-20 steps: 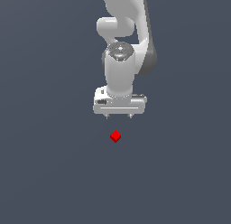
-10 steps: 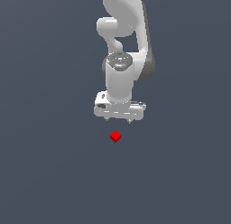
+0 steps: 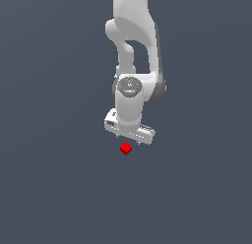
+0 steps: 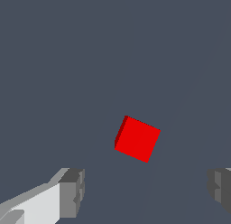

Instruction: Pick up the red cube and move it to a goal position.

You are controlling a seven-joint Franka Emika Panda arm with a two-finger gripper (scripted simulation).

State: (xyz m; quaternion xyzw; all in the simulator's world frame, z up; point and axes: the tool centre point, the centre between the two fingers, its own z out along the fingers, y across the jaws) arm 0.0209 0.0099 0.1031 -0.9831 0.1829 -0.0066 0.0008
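The red cube (image 3: 126,149) is a tiny bright red block lying on the flat grey floor, just in front of and below my white gripper (image 3: 130,139) in the exterior view. In the wrist view the cube (image 4: 137,138) sits turned at an angle, ahead of the gap between my two grey fingertips (image 4: 72,193), which stand wide apart. The gripper (image 4: 146,191) is open and empty, rotated at a slant, and hovers above the floor near the cube without touching it.
The plain dark grey floor (image 3: 59,189) spreads in every direction. The white arm (image 3: 133,51) rises behind the gripper toward the top of the exterior view. No other objects show.
The gripper has twisted about its wrist so its bar now sits slanted, and it has come lower and closer to the cube. The cube has not moved.
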